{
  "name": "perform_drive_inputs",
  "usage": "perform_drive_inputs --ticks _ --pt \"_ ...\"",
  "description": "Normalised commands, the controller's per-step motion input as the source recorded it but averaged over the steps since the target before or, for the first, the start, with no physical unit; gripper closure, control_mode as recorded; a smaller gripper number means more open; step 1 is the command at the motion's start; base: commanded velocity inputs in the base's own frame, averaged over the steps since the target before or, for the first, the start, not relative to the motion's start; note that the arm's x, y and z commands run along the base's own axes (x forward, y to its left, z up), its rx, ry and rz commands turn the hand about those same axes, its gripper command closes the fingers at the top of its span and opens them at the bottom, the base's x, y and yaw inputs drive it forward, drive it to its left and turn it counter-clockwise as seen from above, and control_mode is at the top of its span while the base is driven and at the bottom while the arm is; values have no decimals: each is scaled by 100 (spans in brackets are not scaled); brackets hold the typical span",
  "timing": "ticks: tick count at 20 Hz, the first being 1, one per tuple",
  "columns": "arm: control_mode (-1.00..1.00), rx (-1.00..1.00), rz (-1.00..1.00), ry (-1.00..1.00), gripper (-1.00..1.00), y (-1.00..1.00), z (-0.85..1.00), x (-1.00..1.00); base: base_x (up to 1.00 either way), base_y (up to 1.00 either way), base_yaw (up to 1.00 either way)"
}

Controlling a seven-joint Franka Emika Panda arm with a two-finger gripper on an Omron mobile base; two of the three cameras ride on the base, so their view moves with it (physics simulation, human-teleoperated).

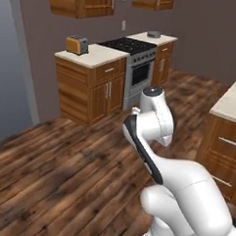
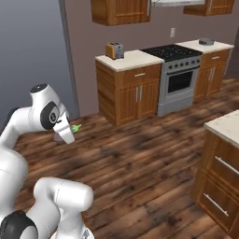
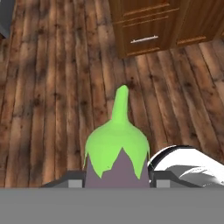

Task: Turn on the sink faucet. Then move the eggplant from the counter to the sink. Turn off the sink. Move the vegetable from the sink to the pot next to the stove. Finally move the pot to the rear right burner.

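The eggplant (image 3: pixel 117 157) sits at the bottom centre of the hand view, clamped in the pincer (image 3: pixel 117 181), its smooth lime-green cap and curved stem pointing up the frame and its dull purple body cut off below. In the right base view its green tip (image 2: pixel 75 126) peeks out beside the arm at middle left, above the plank floor (image 2: pixel 140 154). At upper centre a pale worktop (image 2: pixel 133 59) on wooden cabinets carries a boxy toaster (image 2: pixel 114 50), next to a steel stove (image 2: pixel 177 74). A small dark vessel (image 2: pixel 206 41) stands on the far worktop; too small to make out.
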Motion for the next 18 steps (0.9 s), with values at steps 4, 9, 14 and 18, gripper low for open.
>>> perform_drive_inputs --ticks 4,9,14,18 --pt "100 0 0 0 100 0 0 0 100 2 -22" --pt "100 0 0 0 100 0 0 0 100 0 -16" --pt "100 0 0 0 100 0 0 0 100 0 -14" --pt "100 0 0 0 100 0 0 0 100 0 -12"
